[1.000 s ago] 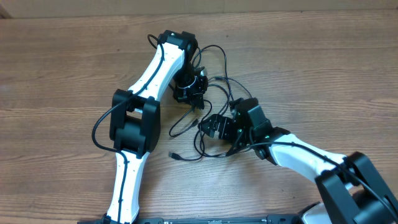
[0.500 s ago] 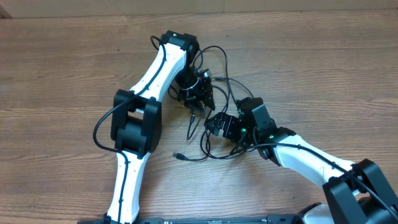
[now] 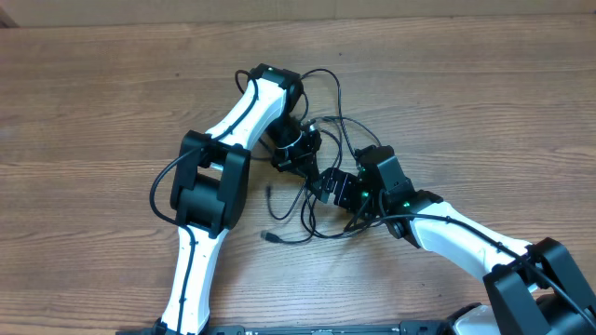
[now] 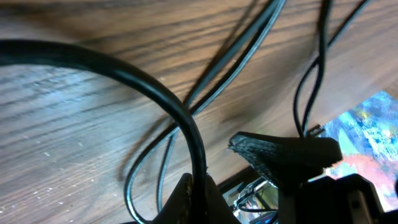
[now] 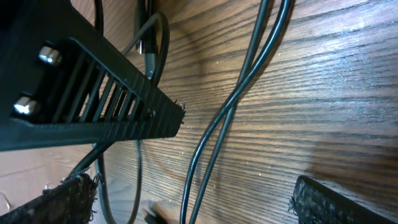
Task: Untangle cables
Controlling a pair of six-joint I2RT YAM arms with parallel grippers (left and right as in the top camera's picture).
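Note:
Several thin black cables (image 3: 336,98) lie looped on the wooden table between my two grippers, with one small plug end (image 3: 268,237) lying loose at the lower left. My left gripper (image 3: 300,160) is shut on one black cable (image 4: 155,84), which arcs up from its fingertips (image 4: 199,193). Two more cables (image 4: 242,56) lie on the wood beyond it. My right gripper (image 3: 322,186) sits right next to the left one. Its jaws (image 5: 199,205) are wide open, with a pair of cables (image 5: 214,134) lying on the table between the fingers.
The wooden table (image 3: 93,112) stretches to the left and the right of the tangle. The left arm's thick black wire (image 3: 158,191) loops out beside its elbow. The left gripper's ribbed finger (image 5: 106,106) crowds the right wrist view.
My left gripper has moved right and down towards the right gripper, dragging its cable along. The loose loop at the lower left has shifted. The right gripper moved slightly to the right, then held still.

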